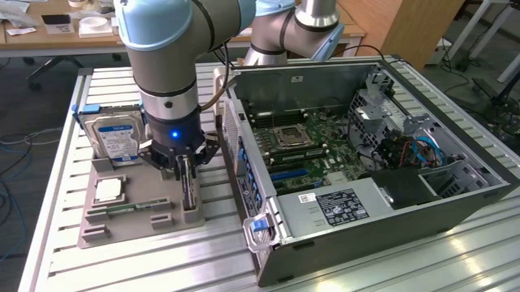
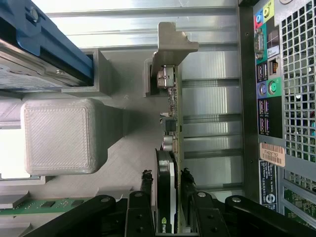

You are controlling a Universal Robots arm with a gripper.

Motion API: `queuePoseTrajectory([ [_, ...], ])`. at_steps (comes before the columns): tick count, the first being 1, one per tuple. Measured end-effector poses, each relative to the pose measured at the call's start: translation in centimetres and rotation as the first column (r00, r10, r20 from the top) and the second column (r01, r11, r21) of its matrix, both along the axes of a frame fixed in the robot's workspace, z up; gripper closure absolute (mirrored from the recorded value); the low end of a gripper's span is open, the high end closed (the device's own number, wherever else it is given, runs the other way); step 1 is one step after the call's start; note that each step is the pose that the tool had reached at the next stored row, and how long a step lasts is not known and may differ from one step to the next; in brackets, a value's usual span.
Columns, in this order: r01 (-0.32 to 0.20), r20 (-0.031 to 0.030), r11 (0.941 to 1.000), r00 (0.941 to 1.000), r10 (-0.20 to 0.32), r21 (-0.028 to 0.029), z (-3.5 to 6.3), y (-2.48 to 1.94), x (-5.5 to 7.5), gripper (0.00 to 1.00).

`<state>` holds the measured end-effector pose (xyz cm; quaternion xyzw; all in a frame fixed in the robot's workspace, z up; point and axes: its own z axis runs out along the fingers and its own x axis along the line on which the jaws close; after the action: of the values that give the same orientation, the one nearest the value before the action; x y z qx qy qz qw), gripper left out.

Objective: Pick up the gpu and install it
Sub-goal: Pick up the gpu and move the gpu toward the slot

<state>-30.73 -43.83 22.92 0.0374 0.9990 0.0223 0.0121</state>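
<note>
1. Surface (image 1: 122,267): ribbed metal slats. It carries every item below and spreads out on all sides beneath the pincer (image 1: 185,167).
2. Computer case (image 1: 366,225): dark tower lying on its side with the panel off, so the motherboard is exposed. It sits just beside the pincer, on the exterior view's right. In the wrist view its rear port panel (image 2: 266,94) faces the pincer.
3. Robot arm (image 1: 162,55): grey and pale blue. It stands nearly vertical above the pincer, with a blue light lit at the wrist.
4. Parts tray (image 1: 122,234): grey moulded holder lying flat on the surface, directly below the pincer.
5. Hard drive (image 1: 114,137): silver with a blue-white label. It stands upright in the tray near the pincer, on the exterior view's left.
6. Gpu (image 2: 168,163): stands on edge in a tray slot directly under the pincer. Its black cooler and green board are seen edge-on, and its metal bracket (image 2: 170,47) is at the end away from the pincer.
7. Pincer: black, lowered astride the gpu's upper edge. I cannot tell whether it is clenched on the card or still released.
8. Processor chip (image 1: 109,190): lies flat in the tray, near the pincer on the exterior view's left.
9. Memory stick (image 1: 130,208): narrow and green. It lies in the tray just beside the processor chip, apart from the pincer.
</note>
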Motion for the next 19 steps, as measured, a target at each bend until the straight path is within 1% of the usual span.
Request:
queuePoseTrajectory([
  [5,0.000,-0.0002,1.0000,1.0000,0.000,0.0000,0.00,0.00,0.00,0.65],
  [6,0.000,-0.0001,1.0000,1.0000,0.000,0.0000,0.00,0.00,0.00,0.71],
  [7,0.000,0.0000,1.0000,1.0000,0.000,0.0000,0.00,0.00,0.00,0.73],
  [16,-0.001,0.0000,1.0000,1.0000,0.001,-0.0001,0.00,0.00,0.00,0.73],
  [19,-0.021,0.0000,0.9998,0.9998,0.021,0.0000,0.00,0.00,0.01,0.73],
])
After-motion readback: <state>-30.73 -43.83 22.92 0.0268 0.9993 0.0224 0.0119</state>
